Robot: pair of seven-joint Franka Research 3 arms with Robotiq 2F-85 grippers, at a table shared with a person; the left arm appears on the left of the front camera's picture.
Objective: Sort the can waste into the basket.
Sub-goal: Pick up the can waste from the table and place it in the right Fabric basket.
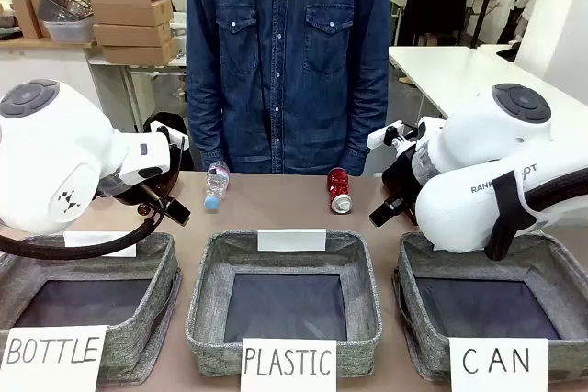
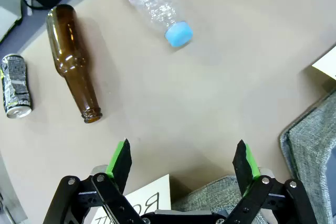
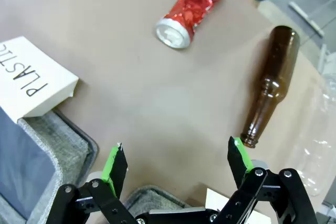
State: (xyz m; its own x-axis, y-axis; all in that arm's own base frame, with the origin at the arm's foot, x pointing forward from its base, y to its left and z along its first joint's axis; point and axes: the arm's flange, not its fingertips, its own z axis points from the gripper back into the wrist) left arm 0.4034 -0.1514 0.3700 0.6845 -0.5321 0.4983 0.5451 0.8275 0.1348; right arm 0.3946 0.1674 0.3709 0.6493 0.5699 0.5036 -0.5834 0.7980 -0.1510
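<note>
right gripper (image 3: 177, 163): spread wide, nothing between the green pads; it hangs over bare table (image 1: 276, 213).
left gripper (image 2: 182, 163): also spread and empty, above the far rim of the "bottle" basket (image 1: 142, 351).
red can (image 3: 193, 9): on its side on the table, ahead of the right gripper and apart from it. in the front view it lies just left of that gripper, past the far rim of the "plastic" basket (image 1: 204, 319), near the person (image 1: 285, 61).
red can axis: in the right wrist view it runs obliquely away from the fingers, silver end turned back toward them. judged, you need a wrist roll so the pads close across the body, not along it.
dark can (image 2: 16, 85): on its side at the left edge of the left wrist view, just beside a brown bottle (image 2: 73, 61), well apart from the left gripper and off to one side.
nearer arm: right for the red can, left for the dark can.
"can" basket (image 1: 415, 337): under the right arm; what shows of its dark inside holds no can.
step, judged: reach not yet begun — neither can is gripped.
caution: a second brown bottle (image 3: 270, 85) lies near the red can, with its mouth toward the right gripper. keep your approach clear of it.
</note>
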